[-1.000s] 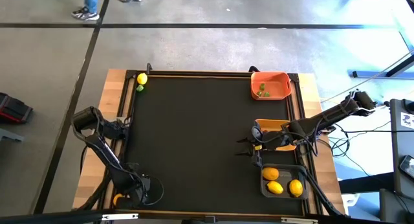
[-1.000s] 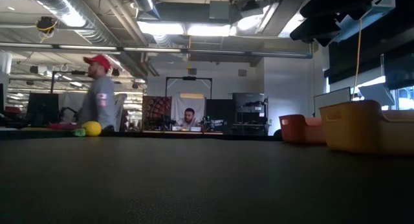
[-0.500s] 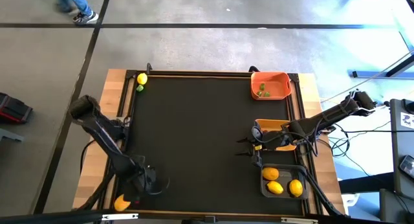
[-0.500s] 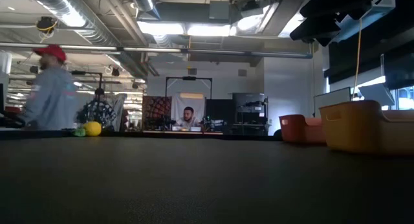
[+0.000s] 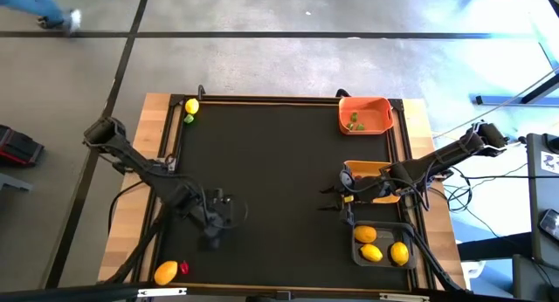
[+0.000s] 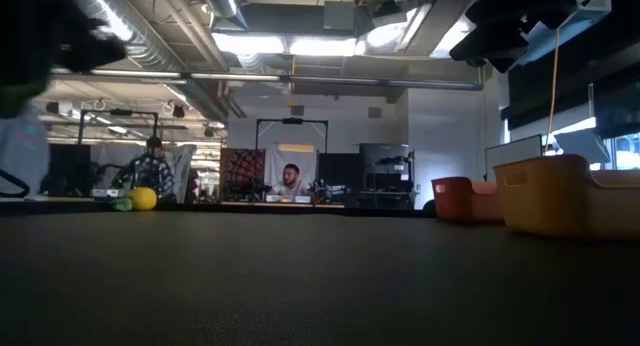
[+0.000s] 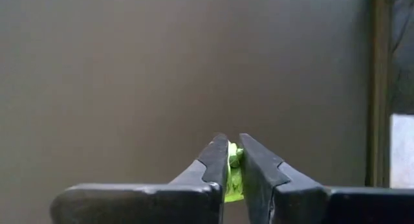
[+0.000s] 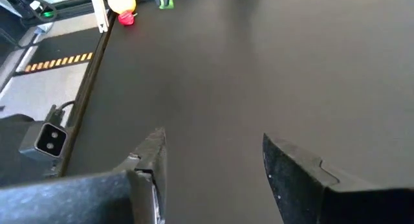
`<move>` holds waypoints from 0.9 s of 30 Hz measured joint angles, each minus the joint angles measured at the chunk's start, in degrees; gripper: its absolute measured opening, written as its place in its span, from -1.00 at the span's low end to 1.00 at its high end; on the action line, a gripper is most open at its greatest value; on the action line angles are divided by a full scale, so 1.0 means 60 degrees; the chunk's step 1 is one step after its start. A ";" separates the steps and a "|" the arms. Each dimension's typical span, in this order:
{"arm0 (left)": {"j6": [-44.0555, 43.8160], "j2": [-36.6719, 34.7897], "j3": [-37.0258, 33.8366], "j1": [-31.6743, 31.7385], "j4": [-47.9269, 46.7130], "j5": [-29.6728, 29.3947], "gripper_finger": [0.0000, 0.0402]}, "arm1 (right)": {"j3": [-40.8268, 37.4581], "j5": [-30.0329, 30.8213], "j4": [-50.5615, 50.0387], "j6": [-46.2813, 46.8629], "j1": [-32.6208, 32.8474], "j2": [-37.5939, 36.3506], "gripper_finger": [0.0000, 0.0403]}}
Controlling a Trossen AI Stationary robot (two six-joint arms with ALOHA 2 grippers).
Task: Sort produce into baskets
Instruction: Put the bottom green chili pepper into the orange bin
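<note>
Your left gripper (image 5: 229,216) lifted from lemon (image 5: 166,271) corner, clamped on green piece (image 7: 233,174); orange basket (image 5: 364,114) delivery next. Right gripper (image 8: 213,162) idle, agape, empty.

three lemons (image 5: 382,244) in basket (image 5: 410,232)

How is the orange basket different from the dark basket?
The orange basket sits at the table's far right corner; the dark basket sits at the near right corner. The orange basket holds small green pieces; the dark basket holds three yellow lemons. One is bright orange, the other dark grey-black. Both are small open rectangular trays on the table's right side.
</note>
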 joint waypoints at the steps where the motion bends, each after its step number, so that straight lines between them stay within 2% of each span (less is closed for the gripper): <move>1: 0.0286 0.0000 0.0000 0.0155 0.0228 -0.0026 -0.87 | 0.0000 -0.0028 -0.0006 0.0101 0.0000 0.0000 -0.07; 4: 0.1184 -0.0004 0.0000 0.0571 0.0864 -0.0051 -0.87 | 0.0000 -0.0064 0.0001 0.0393 0.0000 0.0000 -0.03; 9: 0.2724 -0.0007 0.0000 0.1186 0.2003 -0.0121 -0.89 | 0.0000 -0.0061 0.0001 0.0745 0.0000 0.0000 0.25; 14: 0.4102 -0.0007 0.0000 0.1756 0.3700 -0.0738 -0.86 | 0.0000 0.0165 0.0011 0.0759 0.0000 0.0000 0.45; 20: 0.5294 -0.0007 0.0007 0.2359 0.6061 -0.0881 -0.87 | 0.0000 0.0373 0.0439 0.0733 0.0000 0.0000 0.45; 27: 0.5420 0.0278 0.0018 0.2866 0.8100 -0.1120 -0.85 | 0.0000 0.0391 0.2136 -0.0096 0.0000 0.0573 0.34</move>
